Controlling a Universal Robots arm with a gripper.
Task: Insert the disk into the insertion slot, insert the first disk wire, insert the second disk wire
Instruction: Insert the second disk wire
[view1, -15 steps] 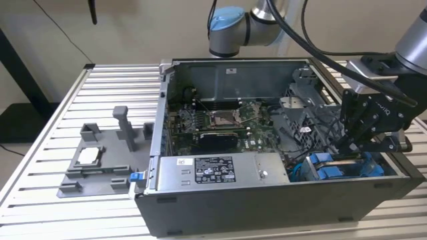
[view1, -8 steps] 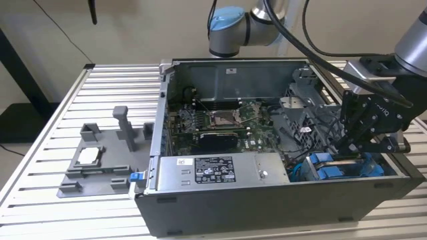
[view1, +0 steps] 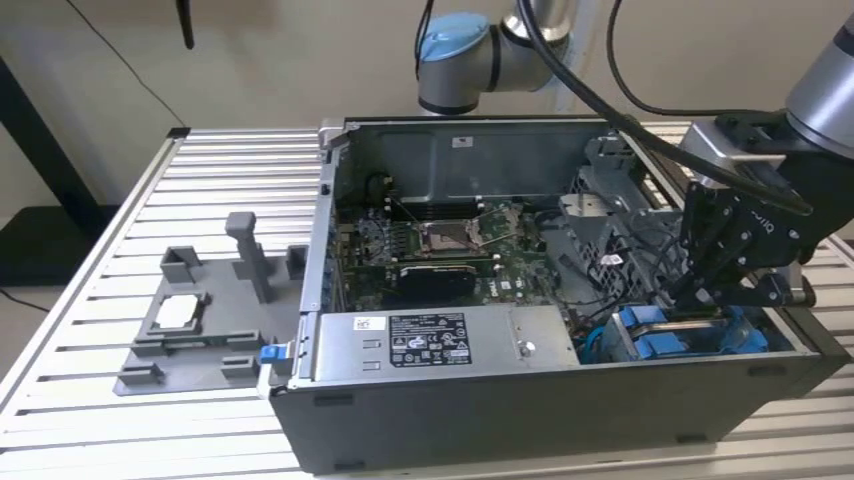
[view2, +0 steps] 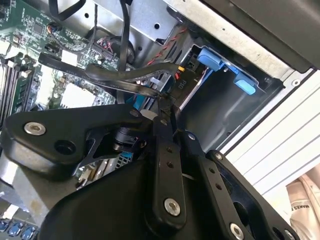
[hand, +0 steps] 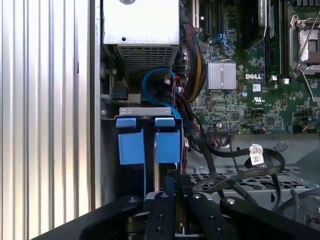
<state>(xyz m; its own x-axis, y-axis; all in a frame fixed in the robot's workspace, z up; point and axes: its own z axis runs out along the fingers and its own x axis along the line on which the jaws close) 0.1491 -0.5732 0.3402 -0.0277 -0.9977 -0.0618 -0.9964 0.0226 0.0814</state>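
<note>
The gripper (view2: 167, 102) pinches its fingers narrow on a limp black disk wire (view2: 112, 81), probably best held by its stiff plug. Just beyond them, the disk (hand: 167, 147) sits in the insertion slot (hand: 145, 111).

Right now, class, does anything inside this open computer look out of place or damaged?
Nothing looks broken or spilled. Black cables lie loose across the perforated cage beside the blue carriers, close to the gripper.
</note>
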